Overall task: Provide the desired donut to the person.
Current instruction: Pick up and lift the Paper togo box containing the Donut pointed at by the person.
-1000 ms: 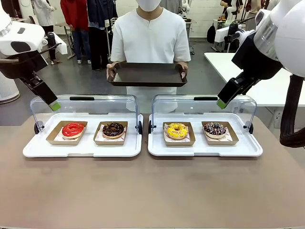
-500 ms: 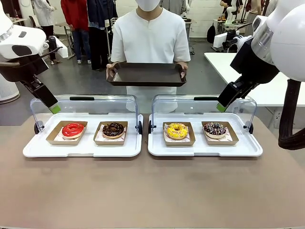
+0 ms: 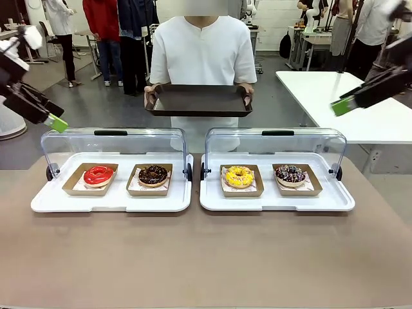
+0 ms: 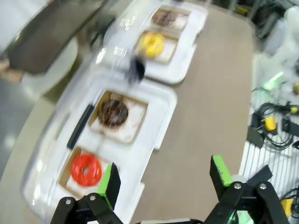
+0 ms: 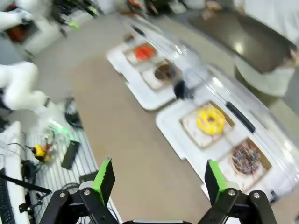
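Left gripper (image 3: 56,123) up at ten o'clock, right gripper (image 3: 341,107) at two, both spread wide, and four donuts (image 3: 152,174) sit in front of raised clear lids (image 3: 116,139) at six o'clock from the person's (image 3: 203,51) dark tray (image 3: 198,102).

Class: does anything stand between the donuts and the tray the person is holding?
Yes: the raised clear lids stand behind the donuts, between them and the person's tray. A donut would likely need lifting over them.

Both wrist views are smeared: the chocolate donut (image 4: 112,112) and the sprinkled donut (image 5: 246,158) show blurred topping detail. From the front, the left gripper (image 3: 56,123) and right gripper (image 3: 341,107) are cut off by the side edges.
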### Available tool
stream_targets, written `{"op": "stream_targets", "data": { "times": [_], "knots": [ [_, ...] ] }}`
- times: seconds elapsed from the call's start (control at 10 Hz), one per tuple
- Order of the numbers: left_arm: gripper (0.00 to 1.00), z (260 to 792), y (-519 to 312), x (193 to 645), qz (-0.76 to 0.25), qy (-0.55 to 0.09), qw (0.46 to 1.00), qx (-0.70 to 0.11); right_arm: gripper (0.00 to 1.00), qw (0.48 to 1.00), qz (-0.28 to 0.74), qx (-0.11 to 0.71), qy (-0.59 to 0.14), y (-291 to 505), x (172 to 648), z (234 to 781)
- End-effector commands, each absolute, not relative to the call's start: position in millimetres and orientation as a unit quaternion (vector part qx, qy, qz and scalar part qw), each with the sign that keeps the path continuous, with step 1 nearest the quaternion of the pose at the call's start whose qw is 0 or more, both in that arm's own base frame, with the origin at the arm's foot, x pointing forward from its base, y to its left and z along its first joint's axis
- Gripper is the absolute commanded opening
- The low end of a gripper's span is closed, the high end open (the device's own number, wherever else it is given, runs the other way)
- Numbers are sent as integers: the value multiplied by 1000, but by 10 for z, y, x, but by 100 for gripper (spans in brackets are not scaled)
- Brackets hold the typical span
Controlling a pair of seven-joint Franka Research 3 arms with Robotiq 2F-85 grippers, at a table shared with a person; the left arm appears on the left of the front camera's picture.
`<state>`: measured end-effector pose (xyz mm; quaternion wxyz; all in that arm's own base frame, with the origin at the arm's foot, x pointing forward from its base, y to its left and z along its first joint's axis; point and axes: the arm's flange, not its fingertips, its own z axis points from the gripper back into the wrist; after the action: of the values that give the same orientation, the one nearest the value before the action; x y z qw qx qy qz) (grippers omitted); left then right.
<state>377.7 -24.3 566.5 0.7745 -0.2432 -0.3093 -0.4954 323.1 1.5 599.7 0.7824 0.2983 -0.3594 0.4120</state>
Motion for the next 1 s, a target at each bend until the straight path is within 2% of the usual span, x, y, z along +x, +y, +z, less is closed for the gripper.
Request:
{"op": "stream_targets", "data": {
  "times": [0.0,0.2,0.4,0.9],
  "knots": [
    [100,5635,-15,3947,-534,-306,708,-347,100,727,441,394,-348,-345,3313,5869],
    [100,5555,271,3942,-532,-363,677,-356,100,698,464,409,-361,-706,3348,5709],
    [100,5477,495,3984,-521,-382,669,-368,100,687,469,403,-382,-976,3333,5562],
    [100,5295,833,3877,-501,-433,670,-335,100,698,440,382,-416,-1322,3235,5327]
  ]
}}
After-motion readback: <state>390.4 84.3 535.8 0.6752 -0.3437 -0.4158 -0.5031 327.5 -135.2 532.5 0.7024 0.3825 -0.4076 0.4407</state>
